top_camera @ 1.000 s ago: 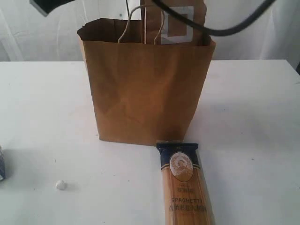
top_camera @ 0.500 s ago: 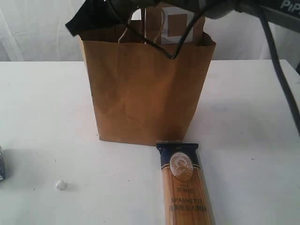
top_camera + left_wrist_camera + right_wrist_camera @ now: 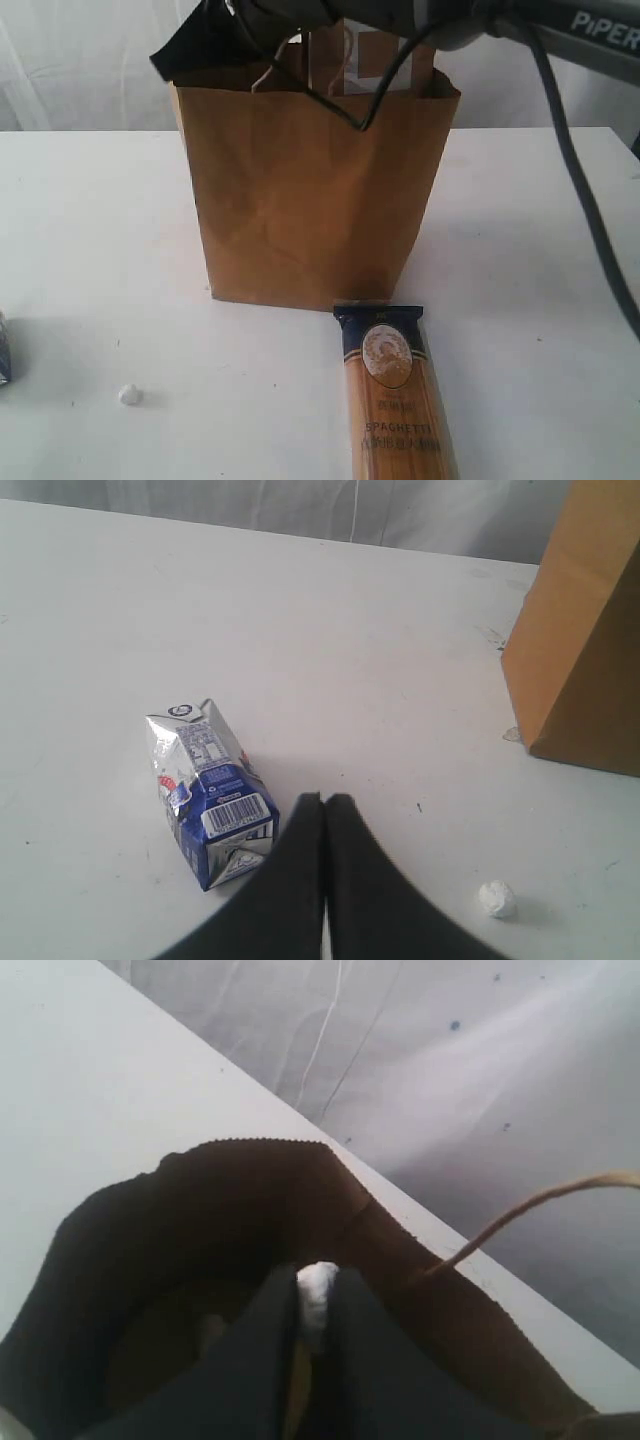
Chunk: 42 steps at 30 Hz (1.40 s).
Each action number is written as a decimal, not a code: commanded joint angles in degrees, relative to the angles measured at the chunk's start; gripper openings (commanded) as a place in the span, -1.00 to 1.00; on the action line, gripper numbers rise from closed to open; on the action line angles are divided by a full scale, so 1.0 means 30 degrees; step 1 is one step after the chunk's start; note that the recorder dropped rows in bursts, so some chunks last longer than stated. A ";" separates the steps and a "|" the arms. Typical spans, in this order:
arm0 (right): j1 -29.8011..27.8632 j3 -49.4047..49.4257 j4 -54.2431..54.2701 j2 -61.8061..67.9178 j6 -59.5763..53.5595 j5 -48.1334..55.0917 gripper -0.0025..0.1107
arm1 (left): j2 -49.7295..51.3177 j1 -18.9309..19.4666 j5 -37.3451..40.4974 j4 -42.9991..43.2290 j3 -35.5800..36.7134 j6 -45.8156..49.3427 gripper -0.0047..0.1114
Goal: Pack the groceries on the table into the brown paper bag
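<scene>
Over the left part of the brown paper bag [image 3: 310, 190] mouth hangs the right gripper [image 3: 312, 1282], its arm reaching across from the right. Its jaws pinch a white cap with a yellowish sliver under it, likely the yellow white-capped bottle [image 3: 318, 1290], above the dark bag interior. Step in hand: dropping the bottle in. The brown pouch [image 3: 372, 55] is already in the bag, its top poking out at the far side. The left gripper [image 3: 322, 805] is held up, jaws together, clear of the small blue-white carton [image 3: 212, 795], which lies on the worktop [image 3: 100, 250]. The spaghetti packet [image 3: 395, 400] lies near, its end right at the bag base. Next move calls for lowering a little, parting the jaws, then lifting clear of the handles. Carton and spaghetti are not yet packed.
</scene>
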 commanded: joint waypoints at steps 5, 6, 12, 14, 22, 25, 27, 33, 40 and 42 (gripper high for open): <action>-0.0056 -0.0005 0.0387 -0.0060 0.0096 0.1707 -0.33 | -0.0074 -0.0108 -0.0087 -0.0213 0.0105 -0.0009 -0.92; -0.0056 -0.0005 0.0435 -0.0060 0.0096 0.2020 -0.33 | -0.0074 -0.0108 -0.0087 -0.0213 0.0105 -0.0009 -0.92; 0.0216 -0.0005 0.1073 -0.0803 -0.0041 0.3533 -0.33 | -0.0074 -0.0108 -0.0087 -0.0213 0.0105 -0.0009 -0.92; 0.0520 -0.0005 0.2056 -0.1318 -0.0996 0.3533 -0.33 | -0.0074 -0.0108 -0.0087 -0.0213 0.0105 -0.0009 -0.92; 0.2084 -0.0005 0.9404 -0.3079 -0.8607 0.5811 -0.33 | -0.0074 -0.0108 -0.0087 -0.0213 0.0105 -0.0009 -0.92; 0.2226 -0.0005 1.1626 -0.2651 -1.0476 0.8174 -0.33 | -0.0074 -0.0108 -0.0087 -0.0213 0.0105 -0.0009 -0.92; 0.2226 -0.0005 1.3158 -0.2132 -1.1059 0.9482 -0.33 | -0.0074 -0.0108 -0.0087 -0.0213 0.0105 -0.0009 -0.92; 0.2226 0.0023 1.5561 0.0395 -1.1951 1.0166 -0.33 | -0.0074 -0.0108 -0.0087 -0.0213 0.0105 -0.0009 -0.92; 0.2226 0.0023 1.5602 0.4237 -1.1996 0.8994 -0.33 | -0.0074 -0.0108 -0.0087 -0.0213 0.0105 -0.0009 -0.92; 0.2226 0.0023 1.5859 0.5174 -1.2090 0.8555 -0.33 | -0.0074 -0.0108 -0.0087 -0.0213 0.0105 -0.0009 -0.92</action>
